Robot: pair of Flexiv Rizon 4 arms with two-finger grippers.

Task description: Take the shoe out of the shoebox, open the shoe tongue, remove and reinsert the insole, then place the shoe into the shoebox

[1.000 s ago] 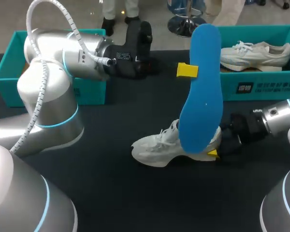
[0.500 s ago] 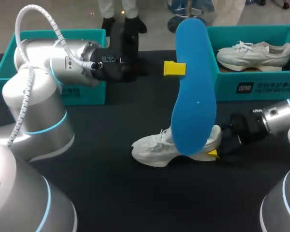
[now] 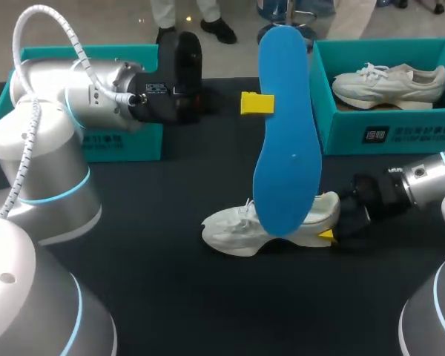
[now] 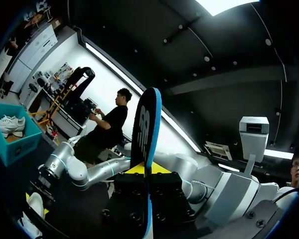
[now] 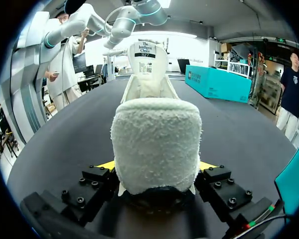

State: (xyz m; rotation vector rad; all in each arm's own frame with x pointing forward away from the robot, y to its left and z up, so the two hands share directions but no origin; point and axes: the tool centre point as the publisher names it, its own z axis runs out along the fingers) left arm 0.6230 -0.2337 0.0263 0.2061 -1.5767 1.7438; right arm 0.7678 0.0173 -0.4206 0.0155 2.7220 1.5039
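Note:
My left gripper (image 3: pixel 261 104) is shut on the edge of a long blue insole (image 3: pixel 285 141), held up in the air above the table's middle. Seen from the left wrist, the insole (image 4: pixel 146 127) stands edge-on between the fingers. Its lower end covers part of a white shoe (image 3: pixel 237 230) on the dark table; contact between them cannot be made out. My right gripper (image 3: pixel 328 234) is shut on that shoe's heel (image 5: pixel 156 142), one yellow tip (image 5: pixel 106 165) at each side, and the tongue (image 5: pixel 147 62) stands up ahead.
A teal shoebox (image 3: pixel 389 132) at the back right holds a second white shoe (image 3: pixel 389 81). Another teal box (image 3: pixel 130 141) stands at the back left, behind my left arm. The dark tabletop (image 3: pixel 170 282) spreads in front of the shoe.
My left arm has carried the insole leftward and a little farther back over the table. The shoe and my right gripper have stayed where they were.

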